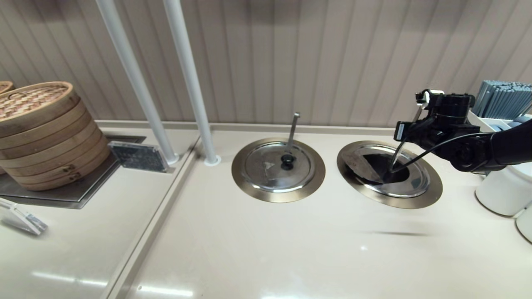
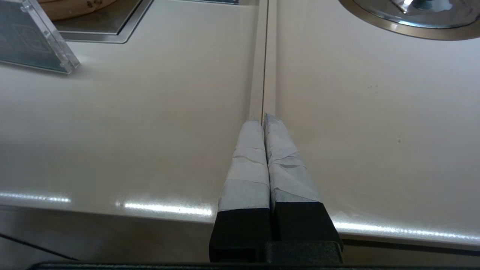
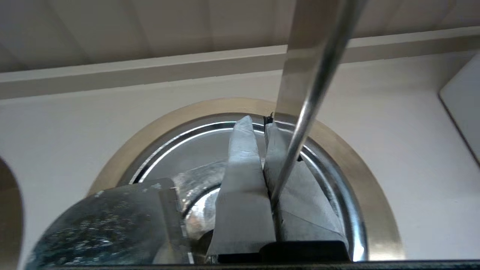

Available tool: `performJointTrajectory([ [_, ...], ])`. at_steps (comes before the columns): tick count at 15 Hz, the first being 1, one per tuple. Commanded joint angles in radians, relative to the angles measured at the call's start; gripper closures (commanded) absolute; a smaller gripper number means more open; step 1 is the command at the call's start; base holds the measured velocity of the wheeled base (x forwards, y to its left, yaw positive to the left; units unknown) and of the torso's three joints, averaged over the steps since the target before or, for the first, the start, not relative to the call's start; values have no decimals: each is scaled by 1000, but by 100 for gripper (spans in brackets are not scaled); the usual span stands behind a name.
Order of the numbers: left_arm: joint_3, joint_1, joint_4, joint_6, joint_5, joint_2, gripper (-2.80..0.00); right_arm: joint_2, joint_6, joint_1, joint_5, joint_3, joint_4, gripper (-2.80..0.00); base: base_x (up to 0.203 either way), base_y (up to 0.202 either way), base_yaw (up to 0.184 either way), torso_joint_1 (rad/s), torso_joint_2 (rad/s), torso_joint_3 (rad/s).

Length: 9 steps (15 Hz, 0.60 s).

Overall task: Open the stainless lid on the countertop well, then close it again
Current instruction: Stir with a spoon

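Note:
The countertop well [image 1: 430, 194] on the right stands part open. A dull flap [image 1: 356, 166] of the stainless lid [image 1: 411, 182] is tipped up to the left over a dark wedge-shaped hole [image 1: 388, 172]. The slanted ladle rod [image 1: 398, 155] rises out of that hole. My right gripper [image 1: 400, 133] hovers above the well, shut, holding nothing I can make out. In the right wrist view the right gripper [image 3: 257, 122] points over the shiny lid [image 3: 202, 146]. The rod [image 3: 315, 75] crosses close by one finger and the raised flap [image 3: 105, 225] stands beside. The knob is hidden. My left gripper [image 2: 262, 118] rests shut above the counter seam.
The twin lid [image 1: 266, 166] with black knob [image 1: 287, 160] and near-vertical rod [image 1: 293, 128] covers the left well. Two white poles [image 1: 187, 83] stand to the left of it. Bamboo steamers [image 1: 45, 133] and an acrylic sign [image 1: 139, 157] are far left; white containers [image 1: 503, 191] crowd the right edge.

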Motion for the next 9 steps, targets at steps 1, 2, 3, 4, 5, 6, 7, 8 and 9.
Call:
performJointTrajectory([
  [1, 0, 0, -1, 0, 0, 0, 0, 41, -22, -23, -7, -24, -4, 0, 0, 0, 0, 0, 0, 0],
  [2, 0, 0, 1, 0, 0, 0, 0, 65, -24, -25, -16, -39, -5, 0, 0, 0, 0, 0, 0, 0],
  [3, 0, 0, 1, 0, 0, 0, 0, 84, -23, -23, -39, -63, -11, 0, 0, 0, 0, 0, 0, 0],
  [4, 0, 0, 1, 0, 0, 0, 0, 104, -8, -19, -61, -92, -21, 0, 0, 0, 0, 0, 0, 0],
  [5, 0, 0, 1, 0, 0, 0, 0, 113, 37, -11, -72, -112, -36, 0, 0, 0, 0, 0, 0, 0],
  [6, 0, 0, 1, 0, 0, 0, 0, 110, 82, 3, -75, -118, -41, 0, 0, 0, 0, 0, 0, 0],
  [7, 0, 0, 1, 0, 0, 0, 0, 102, 106, 18, -74, -115, -44, 0, 0, 0, 0, 0, 0, 0],
  [8, 0, 0, 1, 0, 0, 0, 0, 87, 112, 23, -73, -105, -43, 0, 0, 0, 0, 0, 0, 0],
  [9, 0, 0, 1, 0, 0, 0, 0, 65, 114, 25, -69, -89, -41, 0, 0, 0, 0, 0, 0, 0],
])
